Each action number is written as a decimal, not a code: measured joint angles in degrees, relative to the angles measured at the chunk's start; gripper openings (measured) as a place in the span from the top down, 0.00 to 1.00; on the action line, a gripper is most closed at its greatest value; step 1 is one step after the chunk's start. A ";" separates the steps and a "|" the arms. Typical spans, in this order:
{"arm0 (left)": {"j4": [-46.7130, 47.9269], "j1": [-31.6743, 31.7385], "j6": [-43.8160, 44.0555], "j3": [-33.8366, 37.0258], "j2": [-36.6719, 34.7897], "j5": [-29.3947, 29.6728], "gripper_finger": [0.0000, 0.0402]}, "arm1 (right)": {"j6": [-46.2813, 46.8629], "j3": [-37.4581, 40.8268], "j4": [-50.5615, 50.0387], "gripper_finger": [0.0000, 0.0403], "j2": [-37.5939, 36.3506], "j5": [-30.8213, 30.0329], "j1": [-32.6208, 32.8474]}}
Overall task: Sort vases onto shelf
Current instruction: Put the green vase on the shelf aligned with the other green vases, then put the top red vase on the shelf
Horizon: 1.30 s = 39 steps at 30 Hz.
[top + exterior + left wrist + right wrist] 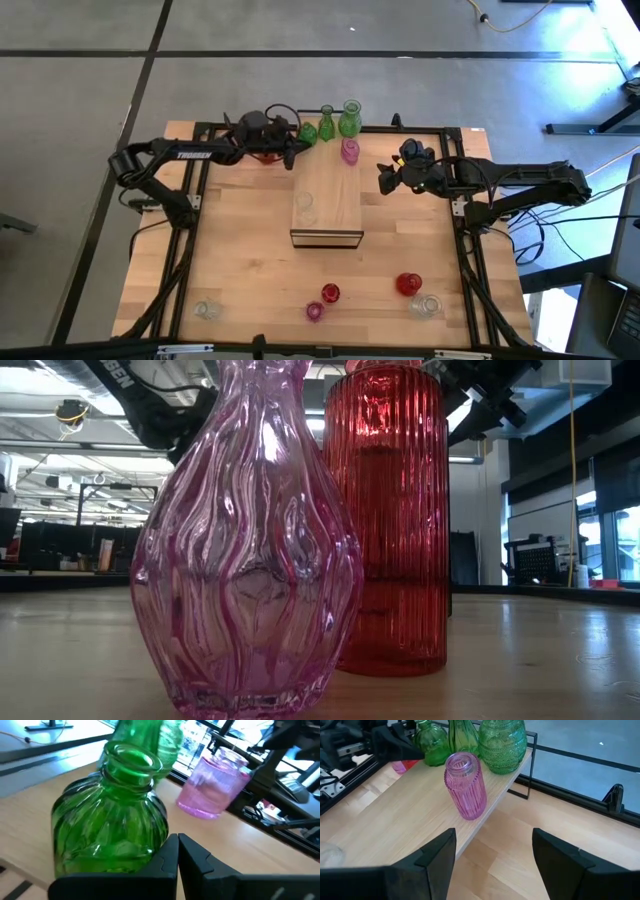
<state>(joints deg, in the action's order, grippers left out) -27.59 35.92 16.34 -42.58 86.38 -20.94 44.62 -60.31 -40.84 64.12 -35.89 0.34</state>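
The light-wood shelf (330,190) lies in the table's middle. At its far end stand three green vases: a squat one (308,131) (110,830), a slim one (326,122) and a big one (349,118) (502,740). A pink ribbed vase (350,151) (466,785) stands just in front of them. A clear vase (305,208) stands on the shelf's left side. My left gripper (300,152) (178,837) is shut, level, right by the squat green vase's body. My right gripper (384,178) (495,840) hangs open to the right of the shelf, pointing at the pink vase. My left gripper's shut fingertips (167,851) stand at the lower body (150,847) of the squat green vase, coming level from the table's left. I cannot tell whether they touch it. The vase stands upright on the shelf.
Near the table's front edge stand two red vases (330,293) (408,284), a small pink one (315,311) (245,560) and two clear ones (207,310) (427,306). Something red (265,155) shows under the left arm, beside the shelf. A dark frame (200,200) runs around the tabletop.
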 joint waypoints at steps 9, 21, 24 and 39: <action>2.60 1.77 0.00 -0.45 0.45 0.43 1.00 | 0.06 0.00 -0.02 0.40 0.00 1.45 0.00; 2.49 3.46 -0.21 -0.45 0.45 0.52 1.00 | 0.04 0.00 -0.11 0.40 0.00 1.45 0.00; 2.48 3.46 -0.41 -0.45 0.45 1.28 1.00 | 0.02 0.00 -0.11 0.40 0.00 1.44 0.01; 2.45 3.46 -0.08 -0.38 -0.36 -1.76 1.00 | 0.18 0.00 0.79 0.40 -0.13 -0.58 0.07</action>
<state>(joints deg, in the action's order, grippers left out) -25.14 39.38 16.26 -42.96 86.02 -22.71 44.80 -60.31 -40.05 63.99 -36.46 0.40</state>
